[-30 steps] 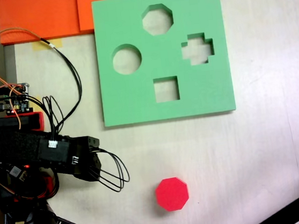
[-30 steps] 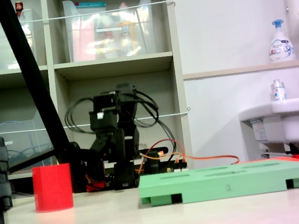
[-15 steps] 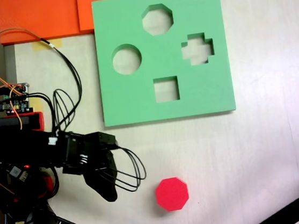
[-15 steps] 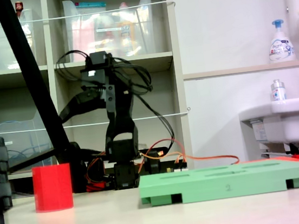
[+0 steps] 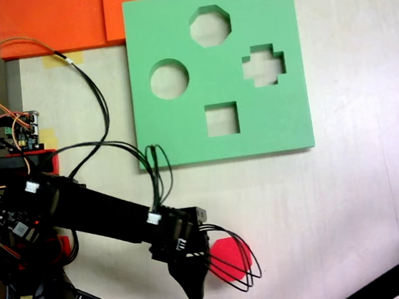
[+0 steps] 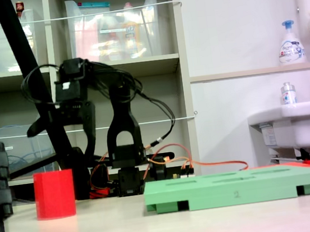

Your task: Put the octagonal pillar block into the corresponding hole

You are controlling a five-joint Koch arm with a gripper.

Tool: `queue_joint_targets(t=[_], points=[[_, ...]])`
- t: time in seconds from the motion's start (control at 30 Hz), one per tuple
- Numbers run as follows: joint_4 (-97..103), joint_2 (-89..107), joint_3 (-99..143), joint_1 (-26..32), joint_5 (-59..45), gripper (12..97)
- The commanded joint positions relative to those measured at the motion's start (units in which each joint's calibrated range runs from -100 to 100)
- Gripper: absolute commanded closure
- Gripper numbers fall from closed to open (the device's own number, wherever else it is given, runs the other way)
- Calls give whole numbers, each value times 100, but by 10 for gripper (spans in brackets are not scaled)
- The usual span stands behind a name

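A fixed view from above shows the arm reaching across the surface [image 5: 349, 197], its end effector [image 5: 194, 291] hanging just left of the octagonal pillar block [image 5: 234, 259], whose left edge and front are crossed by the arm's cable loops. The block stands upright on the surface, well below the green foam board [image 5: 183, 133], with the corresponding hole [image 5: 210, 26] at the board's far edge, empty. From the side, the end effector [image 6: 35, 129] sits above the block [image 6: 54, 194], apart from it, likely placed for a descent. Its jaws are wide open
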State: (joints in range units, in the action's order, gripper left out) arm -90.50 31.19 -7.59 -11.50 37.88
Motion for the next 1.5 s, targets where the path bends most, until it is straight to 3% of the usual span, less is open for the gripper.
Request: queue_joint_targets(t=[0.0, 0.83, 0.97, 1.1, 1.2, 1.3, 1.47], points=[[110, -493, -487, -34, -49, 170], [890, -3007, -1195, 24, -49, 184], [918, -3091, -1185, 34, -49, 287], [947, -3245, -1185, 83, -49, 302], [947, -3329, -1145, 88, -54, 430], [947, -3384, -1085, 73, -49, 616], [668, -3384, -796, 29, -44, 693]])
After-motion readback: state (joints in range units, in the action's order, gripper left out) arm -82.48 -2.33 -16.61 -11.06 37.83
